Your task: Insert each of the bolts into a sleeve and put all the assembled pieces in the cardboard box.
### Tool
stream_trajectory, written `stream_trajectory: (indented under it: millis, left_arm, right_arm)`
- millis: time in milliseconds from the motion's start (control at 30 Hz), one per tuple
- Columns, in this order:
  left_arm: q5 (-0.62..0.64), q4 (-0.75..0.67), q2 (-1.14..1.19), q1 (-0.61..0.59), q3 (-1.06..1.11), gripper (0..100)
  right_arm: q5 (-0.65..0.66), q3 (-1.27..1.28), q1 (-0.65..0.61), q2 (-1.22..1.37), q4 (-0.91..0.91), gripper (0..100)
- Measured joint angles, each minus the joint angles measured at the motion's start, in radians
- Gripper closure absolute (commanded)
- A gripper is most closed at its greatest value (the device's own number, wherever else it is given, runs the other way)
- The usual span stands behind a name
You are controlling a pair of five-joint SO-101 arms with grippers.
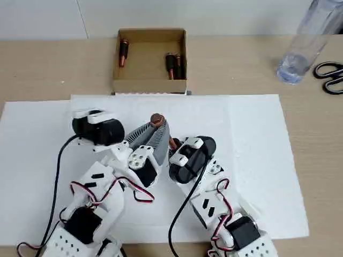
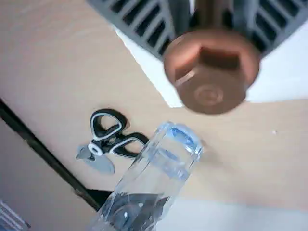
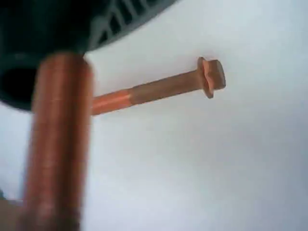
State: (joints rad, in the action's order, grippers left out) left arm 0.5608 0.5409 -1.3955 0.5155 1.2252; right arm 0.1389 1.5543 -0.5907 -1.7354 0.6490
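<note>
My left gripper [image 1: 154, 129] is shut on a copper bolt [image 1: 156, 119], whose flanged hex head [image 2: 209, 72] sticks out past the grey ribbed fingers [image 2: 130, 17]. Just to its right, my right gripper [image 1: 174, 145] is shut on a copper bolt [image 3: 57, 144], which also shows as a small copper bit [image 1: 173, 142] between the two grippers. Beyond that bolt, another bolt [image 3: 163, 87] shows against the white paper. The cardboard box [image 1: 150, 84] stands at the back and holds three assembled pieces [image 1: 123, 52].
White paper [image 1: 252, 150] covers the table under both arms. A clear plastic bottle [image 1: 300, 53] [image 2: 154, 183] and black scissors [image 1: 331, 76] [image 2: 110, 139] sit at the back right on bare wood.
</note>
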Motion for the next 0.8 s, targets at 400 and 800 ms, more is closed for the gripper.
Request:
stream_trajectory:
  millis: [400,800]
  left_arm:
    - [0.000,-0.058,-0.008,0.000,0.012,99]
    - [-0.031,-0.063,-0.008,0.000,0.015,99]
  right_arm:
    - [0.000,0.000,-0.023,0.000,0.000,99.6]
    - [0.000,-0.006,-0.028,0.000,0.017,99.6]
